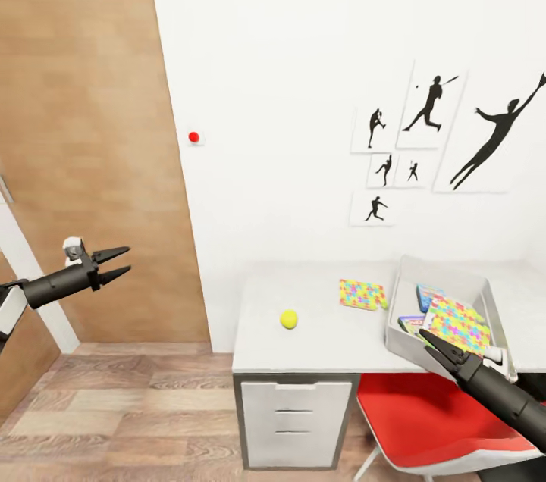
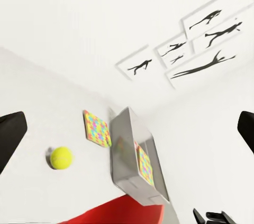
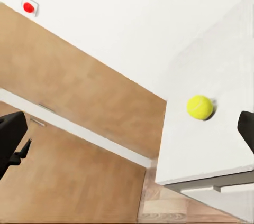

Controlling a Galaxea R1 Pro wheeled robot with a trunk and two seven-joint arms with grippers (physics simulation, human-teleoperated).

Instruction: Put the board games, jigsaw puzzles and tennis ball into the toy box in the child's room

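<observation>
Toys are my job, and judging by what lies in front of me, part of it looks done. The toy box (image 1: pixel 485 292) sits at the right end of the table (image 1: pixel 311 338), and it already holds several flat colourful boxes: a speckled multicoloured one (image 1: pixel 459 324) leaning on top, and bluish ones (image 1: pixel 426 294) under and behind it. I cannot tell from here which of these are board games and which is a puzzle.

Two things are still out on the tabletop. The tennis ball (image 1: pixel 289 319) rests near the left end of the table, well apart from the box. A flat, multicoloured jigsaw puzzle (image 1: pixel 362 294) lies just to the left of the box, near its wall but outside it. So at least the ball and this puzzle remain, by my reckoning; whether any board game is still on the bed I cannot say.

My right gripper (image 1: pixel 436 345) hangs over the near edge of the box, fingers spread wide and holding nothing. My left gripper (image 1: pixel 121 264) is well off to the left, in front of the wooden door (image 1: pixel 91 126), its fingers spread and empty. Below the table I see a white drawer unit (image 1: pixel 296 421) and a red chair (image 1: pixel 432 414) tucked under the right part.

I judge the puzzle the nearest remaining piece for my right gripper, with the ball further to the left.
</observation>
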